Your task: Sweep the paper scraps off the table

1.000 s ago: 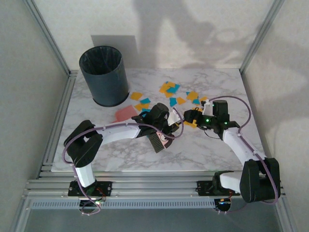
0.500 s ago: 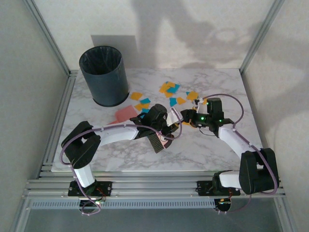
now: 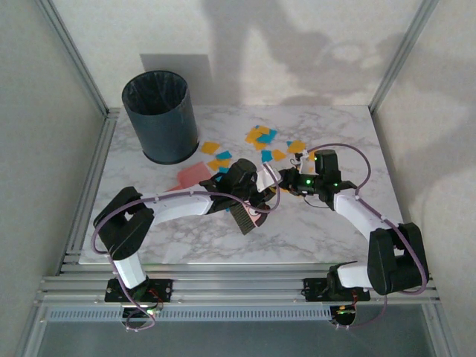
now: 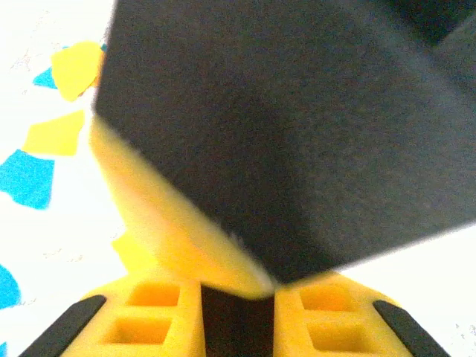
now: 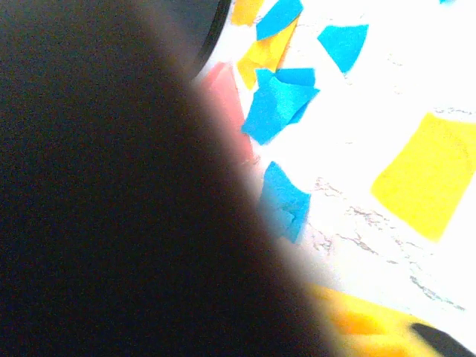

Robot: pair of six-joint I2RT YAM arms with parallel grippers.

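Handover step, likely; orange-yellow, teal-blue paper scraps point(image 3: 260, 136) upper centre, marble tabletop point(image 3: 297, 238). Left hand holds brush, grip of right hand point(image 3: 285, 179) cannot be told. Next: right hand closes on brush, left hand lets go.

Orange and teal paper scraps point(image 3: 260, 136) are seen scattered over the far middle of the table point(image 3: 312, 230). A dark bin point(image 3: 160, 119) is placed far left, a pink dustpan point(image 3: 193, 175) lying near it. Left gripper point(image 3: 260, 195) and right gripper point(image 3: 285, 178) are found close together beside the scraps; left jaws hold the brush, right jaw position not resolved.
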